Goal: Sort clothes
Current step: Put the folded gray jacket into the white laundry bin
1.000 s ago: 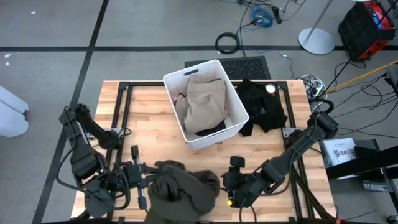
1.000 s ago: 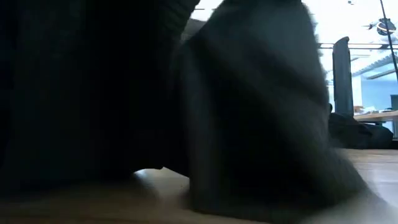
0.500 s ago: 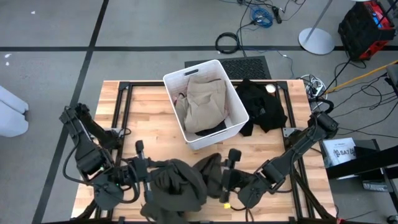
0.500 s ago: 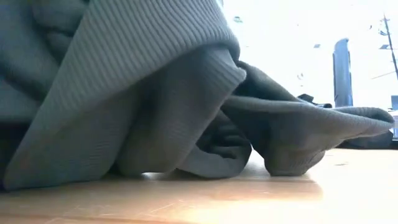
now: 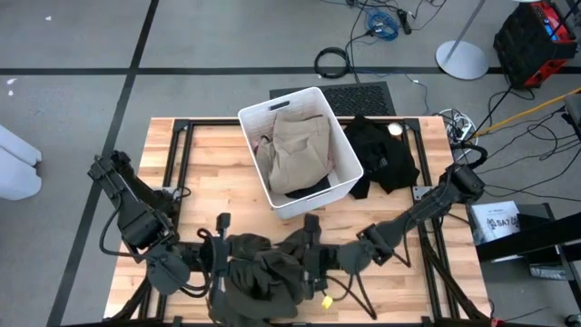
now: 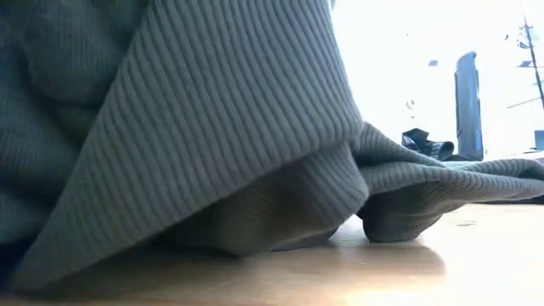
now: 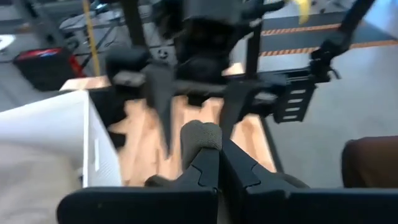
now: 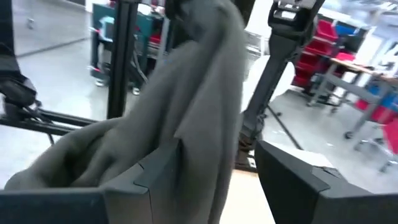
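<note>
The large dark olive garment (image 5: 263,277) lies bunched near the table's near edge, between my two grippers. In the low view it (image 6: 212,127) hangs close in front of the camera, with its lower folds on the wood. My left gripper (image 5: 221,262) is on its left side, shut on it. My right gripper (image 5: 310,250) stands open on its right side, with cloth (image 8: 199,112) between its fingers. A white bin (image 5: 259,109) at mid-table holds khaki clothes (image 5: 300,145). Right of the bin a black garment (image 5: 381,154) lies on the table. My left gripper pinches a small tuft of the olive cloth (image 7: 200,134) between its two shut fingers, the tuft sticking out past the tips. It comes level from the table's left. My right gripper has olive cloth lying against the inner side of one finger (image 8: 158,168). A gap shows between the cloth and the other finger (image 8: 292,177).
The bin stands just behind the garment, with bare wood left of it and along the near right. The table's dark frame rails (image 5: 177,154) run along both sides. Cables, a lamp base and a red crate sit on the floor beyond the table.
My right gripper has moved toward the table's left and upward, tipping up to level, and has come against the olive garment's right side. My left gripper has shifted a little rightward and turned. The garment has bunched into a taller, narrower heap between them.
</note>
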Tool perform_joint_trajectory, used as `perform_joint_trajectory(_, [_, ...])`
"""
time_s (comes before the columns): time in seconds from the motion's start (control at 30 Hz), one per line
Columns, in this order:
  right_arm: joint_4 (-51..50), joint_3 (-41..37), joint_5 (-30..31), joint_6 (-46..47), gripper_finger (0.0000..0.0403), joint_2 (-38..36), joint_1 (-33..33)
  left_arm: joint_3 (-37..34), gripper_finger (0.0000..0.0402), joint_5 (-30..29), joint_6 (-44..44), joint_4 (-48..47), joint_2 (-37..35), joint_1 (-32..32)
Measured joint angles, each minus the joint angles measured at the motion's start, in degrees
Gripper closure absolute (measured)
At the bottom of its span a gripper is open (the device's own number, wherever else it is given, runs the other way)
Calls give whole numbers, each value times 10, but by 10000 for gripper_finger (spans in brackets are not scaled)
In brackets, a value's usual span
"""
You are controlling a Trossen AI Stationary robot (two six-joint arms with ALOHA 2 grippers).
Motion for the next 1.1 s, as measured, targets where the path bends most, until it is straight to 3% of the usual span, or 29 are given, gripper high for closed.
perform_joint_trajectory(0.17, [2, 0, -63, 37, 209, 0, -25, 0, 401, 34, 37, 30, 0, 10])
perform_joint_trajectory(0.3, [-11, 0, -55, 29, 209, -2, -14, 0, 401, -13, 4, 11, 0, 10])
perform_joint_trajectory(0.4, [-14, 2, 1, -11, 209, -11, 14, 0, 401, -54, -40, -24, 0, 11])
perform_joint_trajectory(0.53, [-9, 16, 85, -96, 209, -22, 57, 0, 401, -58, -64, -41, 0, 14])
perform_joint_trajectory(0.6, [-18, 19, 72, -129, 209, -22, 74, 0, 401, -58, -67, -36, 0, 18])
perform_joint_trajectory(0.7, [-72, 22, 4, -221, 209, -21, 88, 0, 401, -56, -68, -34, 0, 26])
perform_joint_trajectory(0.8, [-108, 22, -5, -289, 209, -20, 93, 0, 401, -23, -82, -25, 0, 43])
perform_joint_trajectory(0.93, [-113, 22, -3, -294, 209, -20, 92, -1, 402, 31, -140, -24, 1, 74])
perform_joint_trajectory(1.1, [-163, 23, -3, -289, 209, -19, 92, -5, 401, 140, -172, -22, 12, 115])
